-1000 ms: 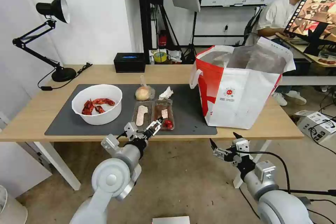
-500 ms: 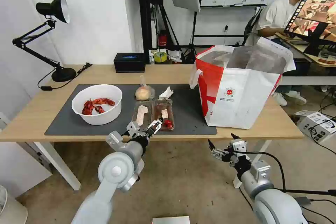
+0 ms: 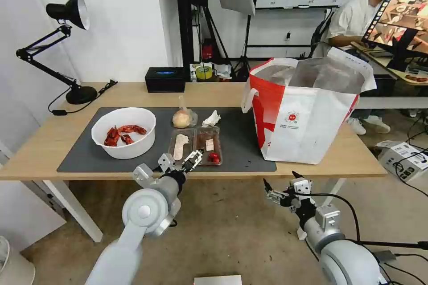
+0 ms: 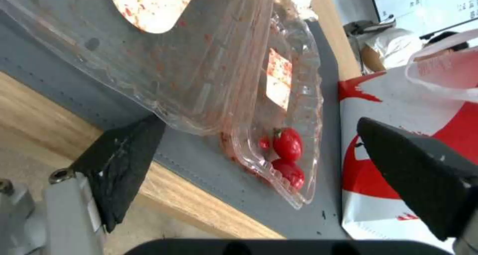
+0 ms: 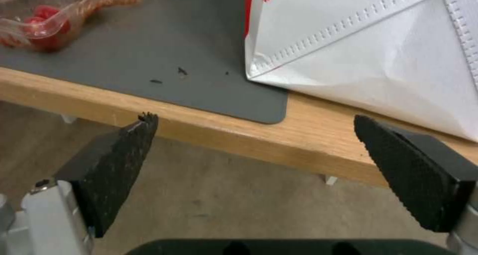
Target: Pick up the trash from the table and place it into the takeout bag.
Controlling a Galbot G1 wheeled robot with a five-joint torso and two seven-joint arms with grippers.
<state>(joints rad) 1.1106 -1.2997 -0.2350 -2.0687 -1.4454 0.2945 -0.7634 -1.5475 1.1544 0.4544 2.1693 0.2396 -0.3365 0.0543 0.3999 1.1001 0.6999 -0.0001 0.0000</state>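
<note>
The counter (image 3: 53,136) of light wood carries a dark grey mat (image 3: 240,142), and on the mat's right end stands the takeout bag (image 3: 307,111), upright and open at the top. On the mat's left part sits the white bowl (image 3: 124,132) with red scraps inside. Between bowl and bag lies the clear hinged tray (image 3: 196,144), opened flat, with two small red tomatoes (image 4: 288,156) in its near corner. Just behind the tray lie the bagged bun (image 3: 183,118) and the crumpled tissue (image 3: 211,119). My left gripper (image 3: 182,162) hovers at the counter's front edge, jaws apart, close to the tray's near rim. My right gripper (image 3: 278,185) hangs below the counter edge before the bag, jaws wide apart, holding nothing
</note>
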